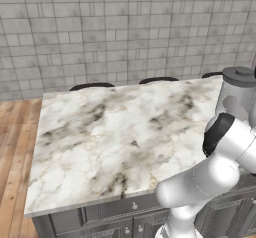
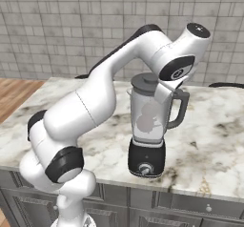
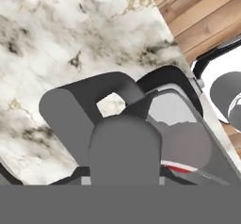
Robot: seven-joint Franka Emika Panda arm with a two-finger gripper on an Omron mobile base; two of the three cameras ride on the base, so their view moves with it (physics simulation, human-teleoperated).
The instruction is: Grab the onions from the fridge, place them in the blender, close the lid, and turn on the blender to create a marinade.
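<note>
Marble, white with grey and tan veins, covered the island top (image 1: 115,137) in the left base view, smooth and glossy above dark panelled cabinets (image 1: 115,217). At the far right stood the blender (image 1: 237,99), its jar cloudy grey with the lid (image 1: 239,75) sitting on top, partly hidden by the white arm.

From the right base view the blender (image 2: 150,126) stood near the front edge of the marble, a rounded black base with a small silver knob (image 2: 145,169) and a stiff jar with a side handle (image 2: 178,109). Pale rounded shapes inside the jar looked like the onions (image 2: 147,118), though the cloudy wall blurred them. The lid (image 2: 145,83) was a flat dark disc with a raised centre. The hand hung right at the jar's upper side, and its claw (image 2: 162,95) was apart, with nothing visibly held.

Looking down from the hand view, the lid's raised knob (image 3: 124,148) sat close beneath, the handle (image 3: 84,105) looped out left, and a rounded bulb (image 3: 190,145) showed through the jar.

I judged the lid light and rigid, best pressed or gripped at its centre knob; the base knob looked small and slick, needing a careful pinch.
</note>
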